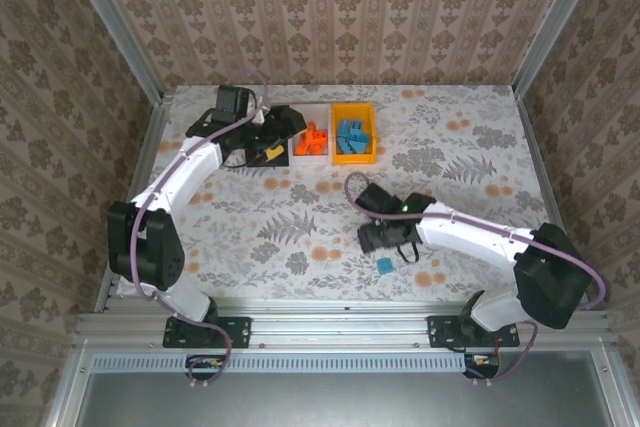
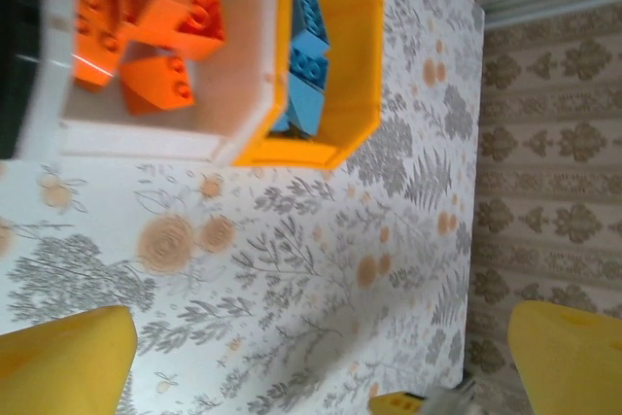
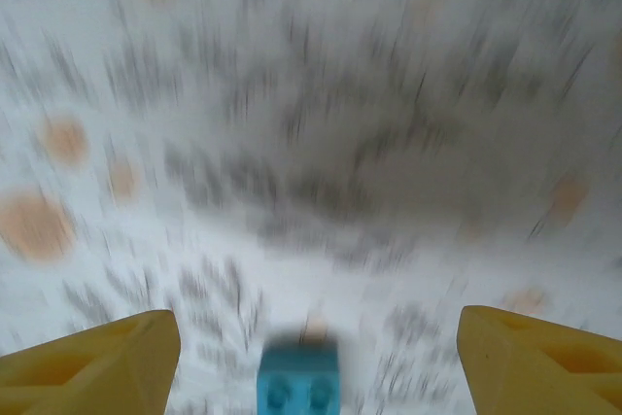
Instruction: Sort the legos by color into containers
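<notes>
A blue brick (image 3: 299,381), well in front of the yellow bin (image 1: 352,159), is flanked untouched by the right gripper (image 3: 319,323), spread wide and empty. The left gripper (image 2: 323,337), likewise spread and empty, is held left of that bin. Judged light, rigid and slick, it should be pinched across flat sides.

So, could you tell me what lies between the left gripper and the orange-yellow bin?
Bare floral tablecloth: in the left wrist view, no brick or other object lies between the open left gripper and the orange-yellow bin holding light blue bricks.
</notes>
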